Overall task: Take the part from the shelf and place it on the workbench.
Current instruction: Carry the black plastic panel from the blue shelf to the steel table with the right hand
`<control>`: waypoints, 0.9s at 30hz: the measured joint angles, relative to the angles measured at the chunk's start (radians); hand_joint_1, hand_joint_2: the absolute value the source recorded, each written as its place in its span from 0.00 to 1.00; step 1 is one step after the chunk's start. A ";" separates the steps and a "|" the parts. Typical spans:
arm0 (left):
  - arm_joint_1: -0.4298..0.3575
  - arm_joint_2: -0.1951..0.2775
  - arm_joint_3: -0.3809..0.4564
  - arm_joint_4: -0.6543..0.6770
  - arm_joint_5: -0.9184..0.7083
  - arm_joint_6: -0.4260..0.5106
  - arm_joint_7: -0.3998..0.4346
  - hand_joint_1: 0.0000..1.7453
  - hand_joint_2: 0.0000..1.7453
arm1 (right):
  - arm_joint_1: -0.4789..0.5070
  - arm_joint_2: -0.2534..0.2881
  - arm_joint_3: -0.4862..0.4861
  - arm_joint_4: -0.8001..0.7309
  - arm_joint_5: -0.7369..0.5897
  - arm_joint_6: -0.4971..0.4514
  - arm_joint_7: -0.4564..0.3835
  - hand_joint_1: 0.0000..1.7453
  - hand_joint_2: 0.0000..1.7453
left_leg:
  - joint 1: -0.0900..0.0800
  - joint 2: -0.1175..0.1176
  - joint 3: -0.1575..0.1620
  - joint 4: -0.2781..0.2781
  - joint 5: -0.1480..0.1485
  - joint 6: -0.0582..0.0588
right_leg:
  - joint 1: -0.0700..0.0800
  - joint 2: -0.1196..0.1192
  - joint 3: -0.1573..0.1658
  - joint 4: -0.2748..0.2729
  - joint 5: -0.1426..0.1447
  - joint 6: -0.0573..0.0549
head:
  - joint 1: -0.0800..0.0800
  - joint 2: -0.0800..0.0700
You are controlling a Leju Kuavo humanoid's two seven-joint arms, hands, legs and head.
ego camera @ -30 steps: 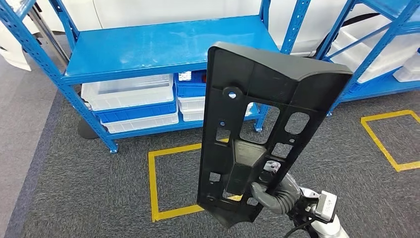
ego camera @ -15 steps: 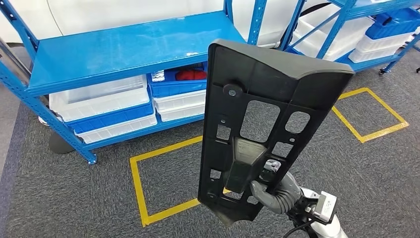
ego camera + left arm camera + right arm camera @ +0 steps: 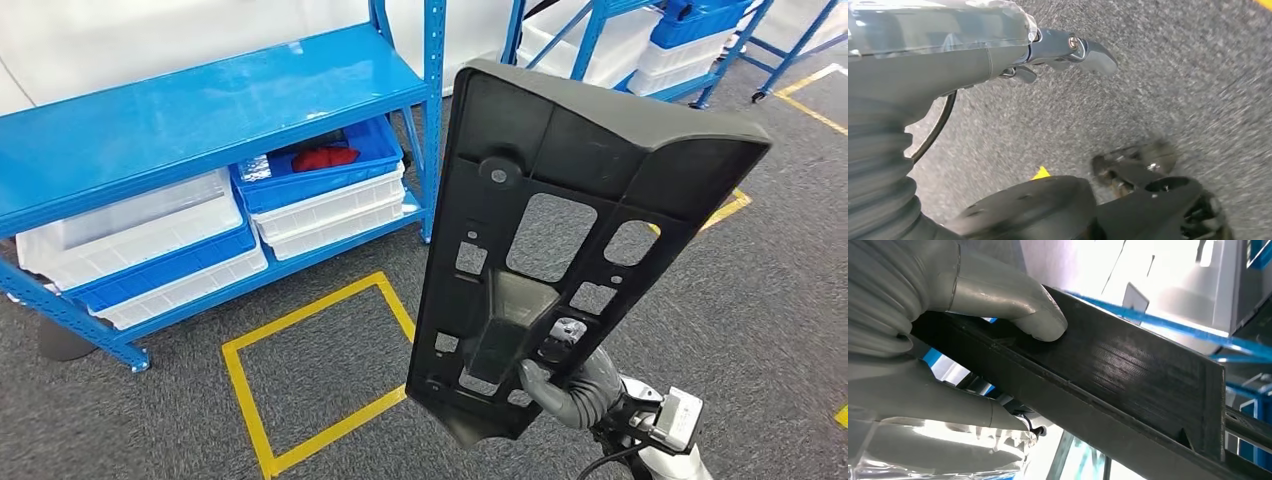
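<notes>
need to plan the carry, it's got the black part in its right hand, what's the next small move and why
Probably keep turning away from the shelf while holding the part firmly. The right hand grips the black part near its lower end and holds it upright above the carpet, its thumb pressed on the panel. The blue shelf lies ahead, and no workbench is in view yet, so the part can't be placed there yet.

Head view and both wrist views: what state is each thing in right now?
Black part: off the shelf, held upright above the carpet.
Right robot hand: grips the part's lower end, thumb pressed on it.
Left robot hand: holds nothing, over the carpet.
Blue shelf: top level bare.
Blue bin: open, something red inside.
</notes>
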 joint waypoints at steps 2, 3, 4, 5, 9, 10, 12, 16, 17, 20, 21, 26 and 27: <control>0.003 0.001 0.000 0.000 -0.003 -0.002 0.000 0.00 1.00 | 0.020 0.001 -0.005 -0.014 0.005 -0.009 -0.008 1.00 1.00 | -0.001 -0.021 0.011 -0.037 -0.001 0.004 | -0.001 0.019 -0.016 0.005 0.007 0.014 | 0.000 0.000; 0.003 0.001 0.000 0.000 -0.004 -0.003 0.000 0.00 1.00 | 0.036 0.002 -0.008 -0.025 0.009 -0.014 -0.015 1.00 1.00 | 0.000 -0.011 0.011 -0.042 0.000 0.008 | -0.002 0.029 -0.022 0.004 0.012 0.022 | 0.000 0.000; 0.002 0.001 0.000 0.000 -0.005 -0.006 0.004 0.00 1.00 | 0.056 0.002 -0.011 -0.036 0.012 -0.018 -0.023 1.00 1.00 | 0.001 -0.002 0.011 -0.045 0.004 0.014 | -0.003 0.028 -0.025 0.005 0.013 0.028 | 0.000 0.000; 0.001 0.002 0.001 0.000 -0.006 -0.010 0.009 0.00 1.00 | 0.075 0.003 -0.016 -0.048 0.015 -0.021 -0.033 1.00 1.00 | 0.003 0.010 0.011 -0.049 0.008 0.020 | -0.002 0.013 -0.031 0.016 0.005 0.033 | 0.000 0.000; 0.001 0.007 0.002 0.000 -0.014 -0.028 0.038 0.00 1.00 | 0.110 0.008 -0.023 -0.066 0.025 -0.026 -0.051 1.00 1.00 | 0.001 0.069 0.010 -0.055 0.015 0.031 | -0.005 -0.077 -0.126 0.223 -0.104 0.047 | 0.001 0.000; 0.001 0.008 0.002 0.000 -0.015 -0.030 0.043 0.00 1.00 | 0.115 0.011 -0.023 -0.066 0.026 -0.026 -0.051 1.00 1.00 | -0.001 0.084 0.010 -0.055 0.015 0.031 | -0.007 -0.083 -0.145 0.268 -0.117 0.051 | 0.001 0.000; 0.001 0.010 0.002 0.000 -0.015 -0.032 0.048 0.00 1.00 | 0.124 0.013 -0.023 -0.068 0.030 -0.028 -0.050 1.00 1.00 | -0.002 0.112 0.010 -0.055 0.013 0.029 | -0.012 -0.093 -0.124 0.243 -0.089 0.054 | 0.001 0.000; 0.002 0.012 0.002 0.000 -0.016 -0.028 0.038 0.00 1.00 | 0.128 0.013 -0.025 -0.076 0.026 -0.033 -0.062 1.00 1.00 | -0.007 0.150 0.017 -0.053 0.006 0.013 | -0.005 -0.148 0.005 0.016 -0.018 0.034 | 0.001 0.000; 0.002 0.014 0.002 0.000 -0.015 -0.025 0.031 0.00 1.00 | 0.128 0.013 -0.026 -0.075 0.022 -0.032 -0.071 1.00 1.00 | -0.009 0.158 0.019 -0.053 0.005 0.007 | 0.000 -0.149 0.007 0.007 -0.021 0.025 | 0.000 0.000; 0.001 0.018 0.008 -0.001 -0.008 -0.007 -0.006 0.00 1.00 | 0.121 0.013 -0.027 -0.063 0.015 -0.023 -0.092 1.00 1.00 | -0.007 0.160 0.019 -0.046 -0.007 -0.012 | -0.002 -0.118 0.002 0.001 -0.013 0.002 | 0.000 0.000; 0.002 0.020 0.011 -0.002 -0.002 0.000 -0.025 0.00 1.00 | 0.111 0.013 -0.026 -0.057 0.011 -0.016 -0.091 1.00 1.00 | -0.005 0.140 0.009 -0.019 -0.026 -0.015 | -0.004 -0.108 0.002 -0.004 -0.009 -0.006 | 0.000 0.000; 0.002 0.023 0.038 -0.002 0.023 0.025 -0.090 0.00 1.00 | 0.041 0.013 -0.018 -0.010 -0.016 0.015 -0.069 1.00 1.00 | -0.003 0.065 -0.120 0.245 -0.135 -0.016 | 0.004 -0.054 -0.009 -0.005 0.002 -0.023 | 0.000 0.000; 0.002 0.023 0.041 -0.002 0.023 0.027 -0.092 0.00 1.00 | 0.033 0.013 -0.017 -0.003 -0.018 0.017 -0.067 1.00 1.00 | -0.004 0.063 -0.112 0.225 -0.111 -0.013 | 0.007 -0.042 -0.010 -0.004 0.003 -0.023 | 0.000 0.000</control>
